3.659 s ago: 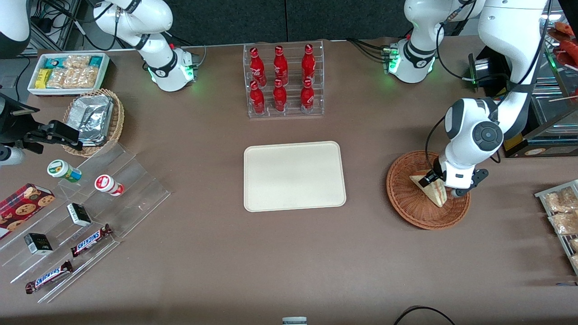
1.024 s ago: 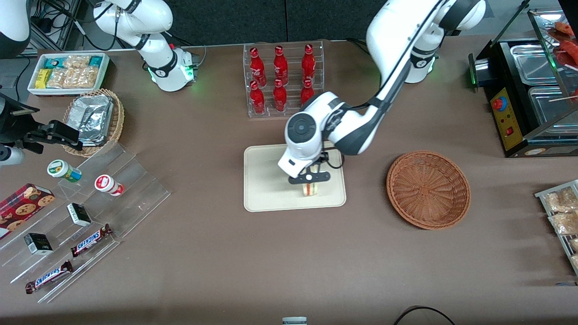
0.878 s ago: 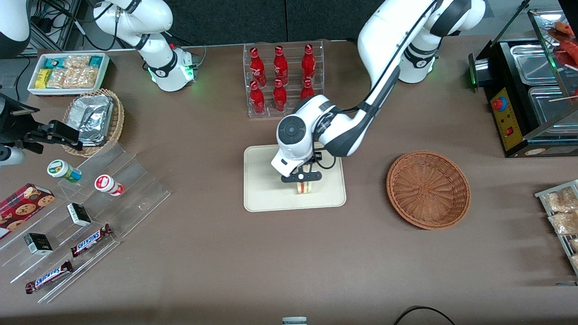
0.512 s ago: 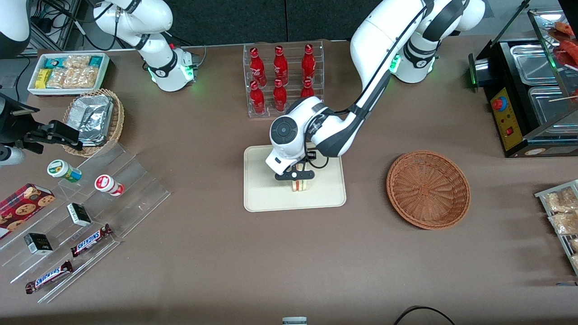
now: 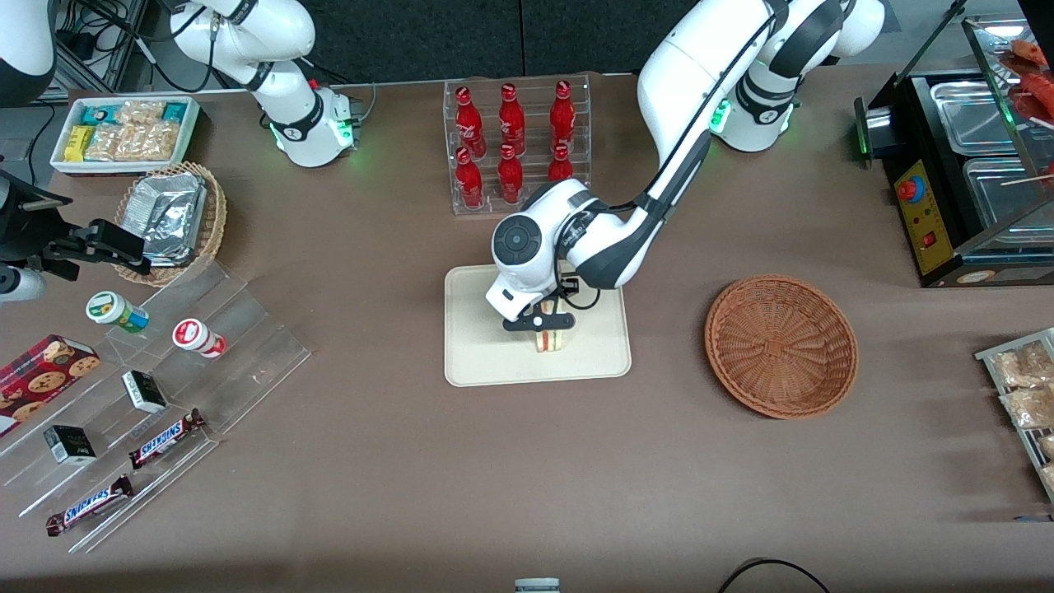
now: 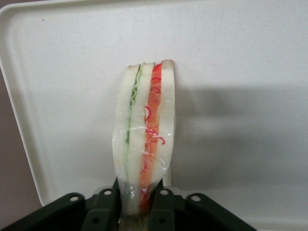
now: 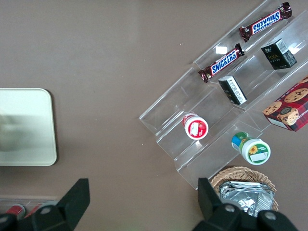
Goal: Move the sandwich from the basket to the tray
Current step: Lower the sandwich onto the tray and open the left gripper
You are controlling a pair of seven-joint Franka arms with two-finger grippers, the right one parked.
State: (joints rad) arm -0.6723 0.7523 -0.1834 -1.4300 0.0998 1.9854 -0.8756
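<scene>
The end effector (image 5: 543,329) is gripping the sandwich (image 6: 144,139) edge-on and holding it low over the tray (image 5: 478,346), well apart from the basket (image 5: 781,346), so the placing step is likely finishing: next, lowering and letting go.

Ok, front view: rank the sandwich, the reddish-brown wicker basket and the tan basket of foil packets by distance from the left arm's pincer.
1. Triangular sandwich, held in the pincer over the cream tray.
2. Reddish-brown wicker basket, toward the working arm's end.
3. Tan wicker basket of foil packets, toward the parked arm's end.
</scene>
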